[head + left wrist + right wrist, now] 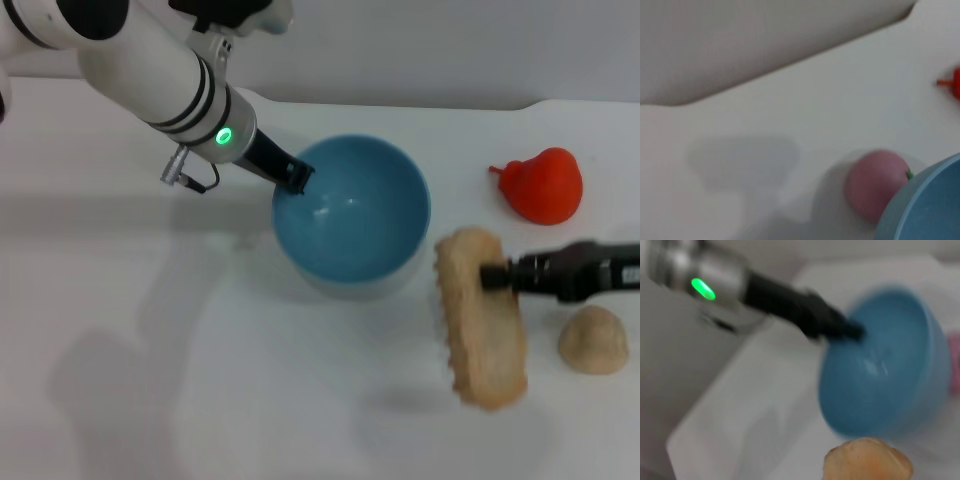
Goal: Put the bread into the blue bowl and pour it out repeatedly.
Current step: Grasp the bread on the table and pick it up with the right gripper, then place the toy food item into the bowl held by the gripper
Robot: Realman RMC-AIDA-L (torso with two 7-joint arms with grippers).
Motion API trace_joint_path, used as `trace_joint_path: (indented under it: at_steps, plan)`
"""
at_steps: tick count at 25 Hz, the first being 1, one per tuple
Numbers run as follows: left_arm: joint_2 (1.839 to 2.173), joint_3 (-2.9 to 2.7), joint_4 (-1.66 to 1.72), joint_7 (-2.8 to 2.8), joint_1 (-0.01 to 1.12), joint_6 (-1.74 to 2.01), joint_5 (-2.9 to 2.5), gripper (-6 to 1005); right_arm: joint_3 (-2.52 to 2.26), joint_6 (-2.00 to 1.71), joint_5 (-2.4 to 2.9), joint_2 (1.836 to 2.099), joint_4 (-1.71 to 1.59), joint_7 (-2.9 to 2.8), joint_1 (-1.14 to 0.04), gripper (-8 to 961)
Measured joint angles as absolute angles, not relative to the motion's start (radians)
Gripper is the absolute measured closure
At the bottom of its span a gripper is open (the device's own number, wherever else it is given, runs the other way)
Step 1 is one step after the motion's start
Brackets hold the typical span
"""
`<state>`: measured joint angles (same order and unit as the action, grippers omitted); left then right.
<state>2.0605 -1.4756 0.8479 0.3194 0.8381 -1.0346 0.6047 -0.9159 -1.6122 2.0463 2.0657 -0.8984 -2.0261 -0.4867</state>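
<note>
The blue bowl (pixel 360 220) sits mid-table, tipped a little and empty. My left gripper (pixel 298 180) is shut on its rim at the side nearest my left arm; the right wrist view shows that gripper (pixel 842 331) pinching the bowl (pixel 890 390). The bread (pixel 480 325), an elongated tan loaf with ridges along one edge, hangs just right of the bowl and casts a shadow on the table below. My right gripper (pixel 492 274) is shut on its upper part. One end of the bread (pixel 867 462) shows in the right wrist view.
A red toy fruit (pixel 545 185) lies at the back right and a small round tan lump (pixel 593 340) sits right of the bread. A pink ball (pixel 875 182) rests behind the bowl's rim (pixel 927 200) in the left wrist view.
</note>
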Motion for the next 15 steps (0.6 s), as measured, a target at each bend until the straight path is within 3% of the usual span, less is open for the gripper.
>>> trace_joint_path:
  at_steps: [15]
  plan:
    - [2.071, -1.620, 0.861, 0.327, 0.859, -1.085, 0.794, 1001, -0.902, -1.466, 1.707, 2.071, -0.842, -1.624, -0.529, 810]
